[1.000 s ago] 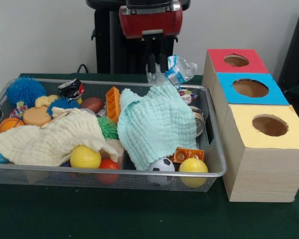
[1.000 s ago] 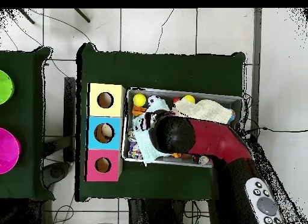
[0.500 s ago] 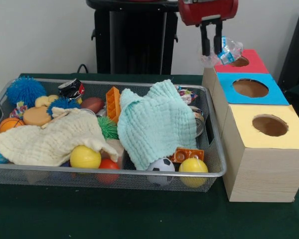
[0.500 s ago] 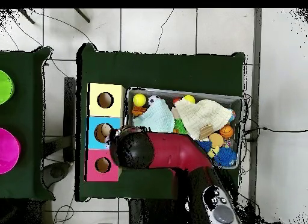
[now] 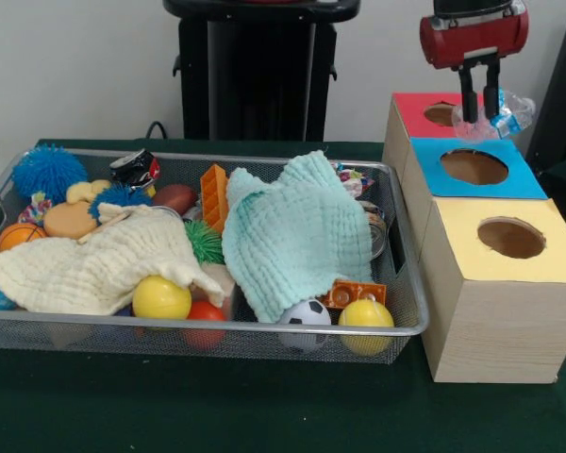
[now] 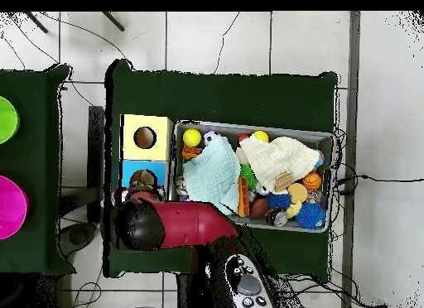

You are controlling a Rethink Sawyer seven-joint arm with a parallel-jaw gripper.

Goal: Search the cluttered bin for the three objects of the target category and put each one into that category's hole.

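Gripper point(image 5: 481, 94) is hanging over the red box point(image 5: 443, 115), fingers point(image 5: 469, 92) narrow and pinching a crumpled clear bottle point(image 5: 495, 115) with a blue label. The bottle is dangling above the red top, just right of the hole point(image 5: 441, 114), near the edge with the blue box point(image 5: 476, 168). Not in the hole yet.

Overhead, the arm point(image 6: 178, 226) is covering the red box; only the yellow box point(image 6: 146, 138) and part of the blue one are showing.

Bin point(image 5: 410, 311) is sitting on the green tabletop point(image 5: 264, 406), left of the boxes, packed full: mint cloth point(image 5: 297, 236), cream cloth point(image 5: 94, 260), yellow balls point(image 5: 160, 298), mini soccer ball point(image 5: 307, 313), blue spiky ball point(image 5: 47, 172).
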